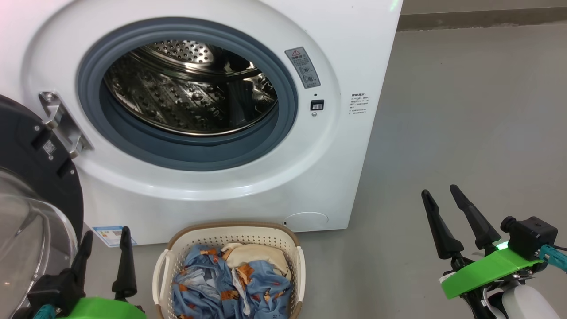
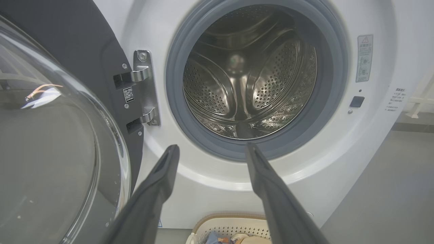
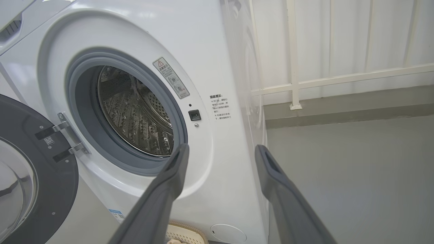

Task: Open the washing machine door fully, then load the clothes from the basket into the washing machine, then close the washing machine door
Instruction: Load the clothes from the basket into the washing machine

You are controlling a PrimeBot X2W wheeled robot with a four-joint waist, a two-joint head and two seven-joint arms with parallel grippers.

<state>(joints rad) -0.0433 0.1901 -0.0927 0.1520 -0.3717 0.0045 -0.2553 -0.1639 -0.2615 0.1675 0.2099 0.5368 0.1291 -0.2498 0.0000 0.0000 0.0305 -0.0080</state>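
Your left end effector is released, its two long dark fingers spread apart and holding nothing. It sits low at your left, just beside the small cream-white perforated plastic basket with the brown woven-look rim. Your right end effector is also released and holds nothing. It hangs over the grey floor, well apart from the basket.

The soft light-blue clothes printed with orange-brown figures, with a cream-white piece among them, lie heaped in the basket. The basket stands on the floor just in front of the big white front-loading washing machine.

The large round washing machine door, a black ring around a clear glass bowl, stands swung open to your left on its metal hinge. The grey rubber gasket frames the perforated steel drum.
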